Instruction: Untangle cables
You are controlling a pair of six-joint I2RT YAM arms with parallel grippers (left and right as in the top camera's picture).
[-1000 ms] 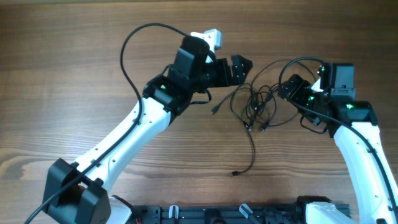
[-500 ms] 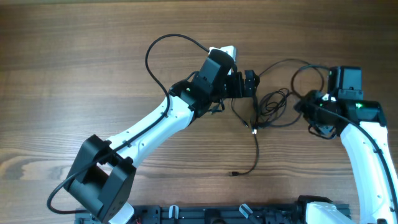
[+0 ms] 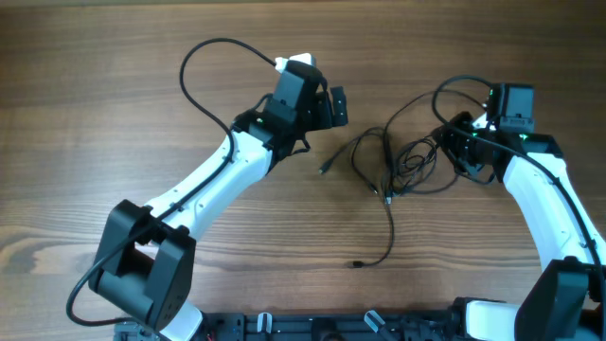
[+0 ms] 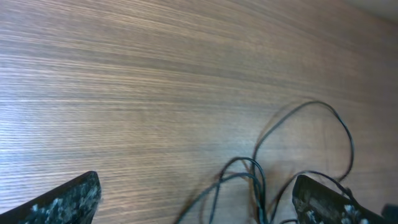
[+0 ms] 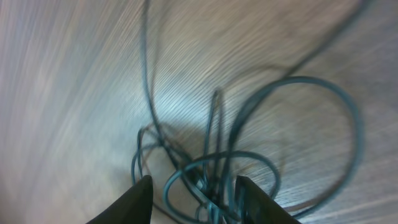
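A tangle of thin black cables (image 3: 399, 161) lies on the wooden table (image 3: 95, 142), right of centre. One strand trails down to a small plug (image 3: 359, 263), and another end (image 3: 325, 170) points left. My left gripper (image 3: 333, 106) hovers up and left of the tangle, open and holding nothing. In the left wrist view the cables (image 4: 255, 180) lie ahead between the wide-apart fingers of the left gripper (image 4: 196, 194). My right gripper (image 3: 453, 140) sits at the tangle's right edge. In its blurred wrist view the right gripper (image 5: 194, 196) has its jaws half narrowed, with cable loops (image 5: 217, 155) in the gap.
A big cable loop (image 3: 454, 95) arcs up beside the right arm (image 3: 540, 189). The left arm's own black lead (image 3: 204, 57) curves over the table behind it. The robot base (image 3: 331, 327) lines the front edge.
My left gripper has pulled back to the left, away from the tangle. The right gripper's jaws have narrowed around cable loops, and it has moved slightly lower.
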